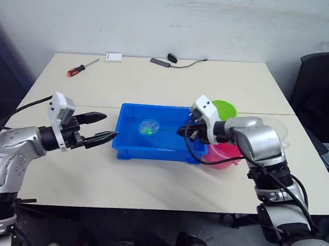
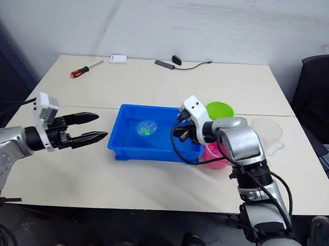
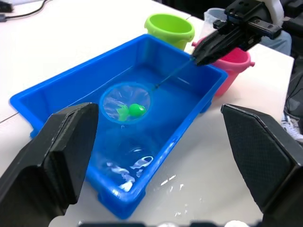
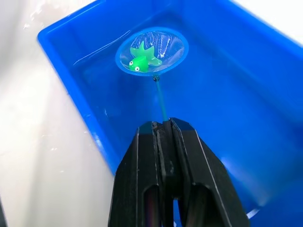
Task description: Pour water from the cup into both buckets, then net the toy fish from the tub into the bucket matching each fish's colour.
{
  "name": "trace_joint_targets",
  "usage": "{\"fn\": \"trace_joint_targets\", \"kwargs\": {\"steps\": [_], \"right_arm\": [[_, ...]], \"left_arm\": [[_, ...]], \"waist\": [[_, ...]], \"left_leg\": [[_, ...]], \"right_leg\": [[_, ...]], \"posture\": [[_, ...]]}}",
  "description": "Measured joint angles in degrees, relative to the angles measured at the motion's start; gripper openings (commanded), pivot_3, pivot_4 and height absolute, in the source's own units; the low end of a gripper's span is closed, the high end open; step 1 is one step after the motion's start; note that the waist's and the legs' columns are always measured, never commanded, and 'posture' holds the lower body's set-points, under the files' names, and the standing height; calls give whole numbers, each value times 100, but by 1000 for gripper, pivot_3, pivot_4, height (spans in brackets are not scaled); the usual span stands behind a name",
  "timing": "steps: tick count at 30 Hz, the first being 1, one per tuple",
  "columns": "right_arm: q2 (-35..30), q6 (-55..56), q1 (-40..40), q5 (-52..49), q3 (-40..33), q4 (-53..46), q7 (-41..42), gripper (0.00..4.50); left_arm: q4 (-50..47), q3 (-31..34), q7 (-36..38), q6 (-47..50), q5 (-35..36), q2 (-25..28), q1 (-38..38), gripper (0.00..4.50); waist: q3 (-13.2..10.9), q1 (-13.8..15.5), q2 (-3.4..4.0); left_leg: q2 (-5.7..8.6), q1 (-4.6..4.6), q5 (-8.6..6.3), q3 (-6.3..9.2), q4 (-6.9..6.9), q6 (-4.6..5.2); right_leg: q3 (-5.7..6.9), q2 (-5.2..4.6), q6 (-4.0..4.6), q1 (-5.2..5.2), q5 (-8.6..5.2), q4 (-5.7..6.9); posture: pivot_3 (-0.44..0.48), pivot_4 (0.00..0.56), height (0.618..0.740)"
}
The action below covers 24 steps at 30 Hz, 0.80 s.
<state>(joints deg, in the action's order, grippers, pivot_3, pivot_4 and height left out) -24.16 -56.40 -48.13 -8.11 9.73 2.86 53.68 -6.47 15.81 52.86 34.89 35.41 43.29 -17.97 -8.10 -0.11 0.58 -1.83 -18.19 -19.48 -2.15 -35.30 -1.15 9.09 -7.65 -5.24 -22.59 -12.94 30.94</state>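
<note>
Our left hand point(image 1: 106, 128) hangs wide open and empty just left of the tub point(image 1: 129, 149). Our right hand point(image 4: 163, 130) pinches the net point(image 4: 152, 51) handle, a green fish point(image 4: 141, 59) in its hoop. We judge netting underway; the green bucket point(image 1: 227, 109) waits at far right.

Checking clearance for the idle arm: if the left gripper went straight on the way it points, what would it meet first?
Probably the tub: the open left gripper points at its near side wall. Height is hard to judge; it might instead pass over the rim toward the net.
</note>
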Motion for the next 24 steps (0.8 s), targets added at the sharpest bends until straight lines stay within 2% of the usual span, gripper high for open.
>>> {"fn": "trace_joint_targets", "kwargs": {"steps": [6, 11, 16, 20, 24], "right_arm": [[-218, -153, 46, -369, -735, -437, -387, 0], [-759, -291, 148, -510, -1532, -547, -849, 0], [-1313, -132, 488, -520, -1932, -553, -1185, 0], [-1708, 460, 876, -189, -1779, -568, -1449, 0], [-2097, 1527, 1231, 608, -1155, -527, -1825, 0]], "left_arm": [[595, -478, 188, -436, -242, -291, -629, 4482], [1056, -797, 373, -763, -459, -508, -1010, 4482], [1464, -972, 548, -1008, -646, -639, -1274, 4482], [1748, -1051, 664, -1153, -721, -724, -1471, 4482], [2061, -1155, 788, -1291, -847, -823, -1712, 4482]], "waist": [[1, 18, -3], [2, 2, -4], [1, 1, -1], [1, 8, 0], [1, -5, 2]], "left_leg": [[3, -5, 9, -1, -1, -13], [3, -15, 11, -11, 1, -19], [2, -13, 12, -14, 2, -19], [2, -14, 12, -14, 2, -20], [4, -13, 13, -22, 2, -21]], "right_leg": [[1, 0, -2, 3, 1, -1], [-4, -1, -3, 6, 1, -9], [-4, 0, -4, 6, 1, -8], [-3, -1, -7, 7, 0, -11], [-6, -2, -13, 7, -1, -14]], "posture": [[0, 150, 740], [0, 150, 740], [0, 150, 740], [0, 150, 740], [0, 150, 740]]}}
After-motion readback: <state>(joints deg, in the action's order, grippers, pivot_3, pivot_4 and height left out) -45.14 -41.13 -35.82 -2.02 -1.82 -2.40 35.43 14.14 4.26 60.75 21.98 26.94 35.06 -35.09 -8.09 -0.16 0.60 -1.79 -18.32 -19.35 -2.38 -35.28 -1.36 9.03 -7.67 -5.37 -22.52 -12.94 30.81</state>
